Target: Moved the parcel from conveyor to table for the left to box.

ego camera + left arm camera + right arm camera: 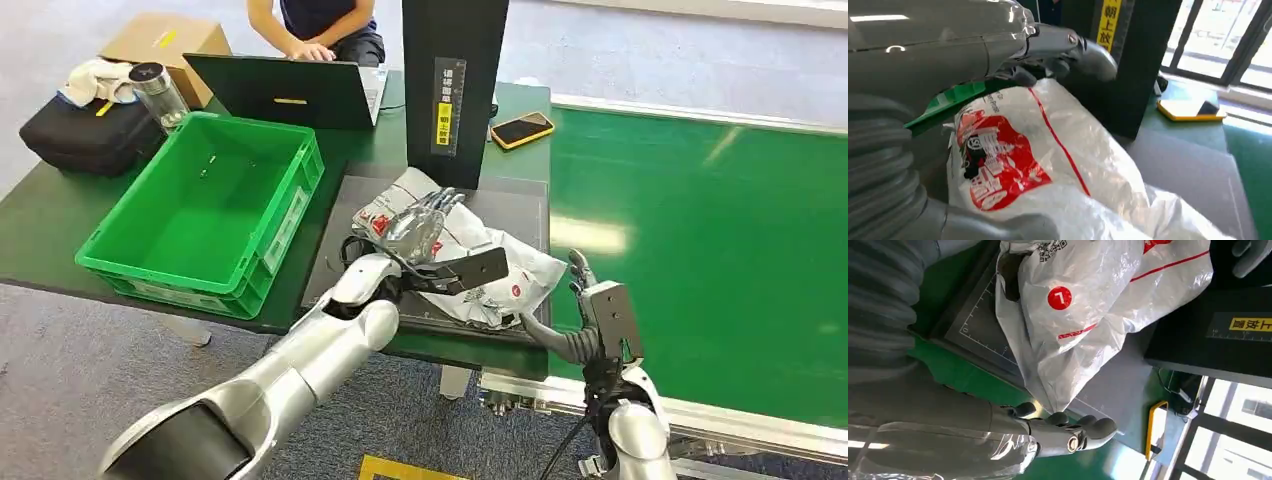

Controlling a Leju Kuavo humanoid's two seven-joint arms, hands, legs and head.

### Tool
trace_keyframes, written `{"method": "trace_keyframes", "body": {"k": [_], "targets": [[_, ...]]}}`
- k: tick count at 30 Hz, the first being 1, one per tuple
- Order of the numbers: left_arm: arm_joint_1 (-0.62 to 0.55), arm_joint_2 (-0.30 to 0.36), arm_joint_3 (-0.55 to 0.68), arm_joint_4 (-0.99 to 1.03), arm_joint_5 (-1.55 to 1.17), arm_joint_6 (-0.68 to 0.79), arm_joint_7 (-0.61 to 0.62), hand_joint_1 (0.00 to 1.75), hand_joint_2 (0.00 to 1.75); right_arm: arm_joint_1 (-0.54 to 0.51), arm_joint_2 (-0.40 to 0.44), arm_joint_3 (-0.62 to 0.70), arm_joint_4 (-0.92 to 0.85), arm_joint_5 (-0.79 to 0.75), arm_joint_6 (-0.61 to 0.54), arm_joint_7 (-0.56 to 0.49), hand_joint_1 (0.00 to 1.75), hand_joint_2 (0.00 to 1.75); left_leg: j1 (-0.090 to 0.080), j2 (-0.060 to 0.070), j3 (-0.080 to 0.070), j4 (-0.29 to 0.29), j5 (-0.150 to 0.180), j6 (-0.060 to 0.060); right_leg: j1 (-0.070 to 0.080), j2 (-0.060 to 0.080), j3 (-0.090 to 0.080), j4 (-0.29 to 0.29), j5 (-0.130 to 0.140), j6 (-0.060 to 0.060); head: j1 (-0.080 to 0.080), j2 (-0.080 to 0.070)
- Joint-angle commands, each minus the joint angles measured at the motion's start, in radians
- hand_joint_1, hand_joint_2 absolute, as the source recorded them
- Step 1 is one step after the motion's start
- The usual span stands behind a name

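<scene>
A white plastic parcel (490,265) with red print lies crumpled on the dark mat (515,205) on the table. My left hand (425,220) is on its far left part. In the left wrist view the fingers (1068,47) reach over the parcel (1073,165) and the thumb lies in front of it, but the bag is not clasped between them. My right hand (592,295) hangs at the mat's near right corner, just off the parcel's edge. In the right wrist view that hand (1048,432) holds nothing, fingers loosely extended below the parcel (1098,305).
A green crate (200,215) stands left of the mat. A black upright stand (455,80) rises behind the parcel, with a yellow-cased phone (521,129) beside it. The green conveyor (700,250) runs on the right. A person works at a laptop (280,92) at the back.
</scene>
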Motion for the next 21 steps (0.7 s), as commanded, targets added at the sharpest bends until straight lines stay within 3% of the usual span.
{"method": "trace_keyframes", "body": {"k": [1,3,5,7,8,9,10,12,21], "targets": [[-0.017,-0.008,0.032,0.044,-0.013,0.005,-0.002,1.75,1.75,-0.015,0.015,-0.028,0.008,0.001,0.003,0.005,0.00,1.75,0.000,0.002,0.002,-0.001,0.000,0.000,0.000,0.002,0.002,-0.001,0.000,-0.001,0.000,0.000],[-0.016,-0.008,0.030,0.046,-0.015,-0.003,-0.002,1.75,1.75,-0.014,0.015,-0.030,0.006,0.001,0.003,0.005,0.00,1.75,0.000,0.001,0.002,-0.001,-0.001,0.000,0.000,0.001,0.002,-0.001,0.000,-0.001,0.000,0.000],[-0.007,-0.005,0.012,0.057,-0.033,-0.170,-0.043,1.75,1.75,-0.023,0.016,-0.035,0.020,0.002,0.009,0.004,0.00,1.75,0.000,0.001,0.002,-0.001,-0.001,0.000,0.000,0.001,0.002,-0.001,0.000,-0.001,0.000,0.000],[-0.003,-0.006,-0.005,0.066,-0.048,-0.207,-0.045,1.69,1.75,-0.034,0.016,-0.035,0.038,0.002,0.010,0.003,0.00,1.75,0.000,0.002,0.004,-0.002,-0.001,0.000,0.000,0.002,0.003,-0.002,0.000,-0.001,0.000,0.000],[-0.001,-0.010,-0.019,0.079,-0.060,-0.341,-0.012,0.17,1.75,-0.042,0.014,-0.034,0.056,0.003,0.010,-0.002,0.00,1.75,0.000,0.001,0.002,-0.001,0.000,0.000,0.000,0.001,0.002,-0.001,0.000,-0.001,0.000,0.000],[0.006,-0.009,-0.020,0.079,-0.060,-0.338,-0.012,0.00,1.75,-0.042,0.014,-0.034,0.057,0.003,0.010,-0.002,0.00,1.75,0.000,0.002,0.003,-0.002,-0.001,0.000,0.000,0.002,0.003,-0.001,0.000,-0.001,0.000,0.000],[0.007,-0.008,-0.051,0.083,-0.090,-0.391,0.000,0.00,1.75,-0.044,0.015,-0.036,0.066,0.002,0.006,-0.010,0.00,1.75,0.000,0.003,0.004,-0.002,-0.001,0.000,0.000,0.003,0.003,-0.002,0.000,-0.002,0.000,0.000],[0.023,-0.005,-0.045,0.070,-0.086,-0.357,-0.003,0.00,1.75,-0.030,0.015,-0.041,0.061,0.002,0.000,-0.018,0.00,1.75,0.000,0.001,0.002,-0.001,0.000,0.000,0.000,0.001,0.002,-0.001,0.000,-0.001,0.000,0.000],[0.012,-0.003,-0.005,0.048,-0.088,-0.113,0.026,0.00,1.75,0.014,0.031,-0.064,-0.008,0.012,0.007,-0.013,0.00,1.75,0.000,0.001,0.001,0.000,0.000,0.000,0.000,0.001,0.001,0.000,0.000,-0.001,0.000,0.000]]}}
